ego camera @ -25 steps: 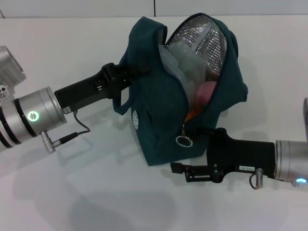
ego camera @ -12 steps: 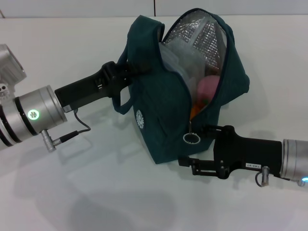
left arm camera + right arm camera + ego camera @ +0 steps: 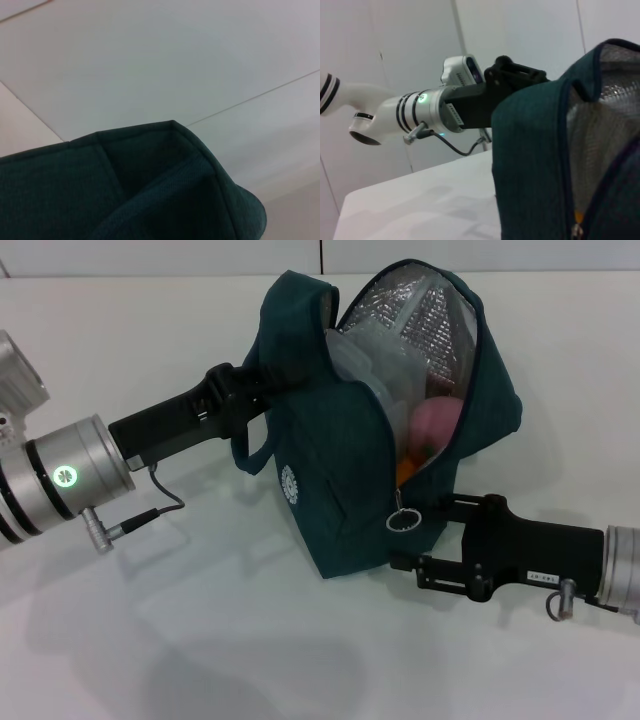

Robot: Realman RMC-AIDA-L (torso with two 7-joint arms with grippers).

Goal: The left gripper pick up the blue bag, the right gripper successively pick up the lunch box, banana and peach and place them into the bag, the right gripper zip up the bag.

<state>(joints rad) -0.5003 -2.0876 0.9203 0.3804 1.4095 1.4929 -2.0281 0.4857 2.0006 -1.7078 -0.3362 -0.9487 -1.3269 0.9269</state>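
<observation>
Reaching level from right, right claw [image 3: 412, 532] beside blue bag [image 3: 340, 470].

Blue bag [image 3: 340, 470] stands mid-table; left gripper [image 3: 262, 383] at its left; right gripper [image 3: 420, 540] before it.

The blue bag [image 3: 360, 440] stands in mid-table [image 3: 150, 640], its mouth gaping to the right. That opening is crowded by a pink peach [image 3: 435, 425], an orange banana tip [image 3: 405, 472] and clear plastic higher up. The left gripper [image 3: 262, 380] blocks the bag's left side at the handle. The right gripper [image 3: 425, 535] bars the near right corner beside the ring zipper pull [image 3: 402, 521]. Bare tabletop lies open along the near edge and at far left.
</observation>
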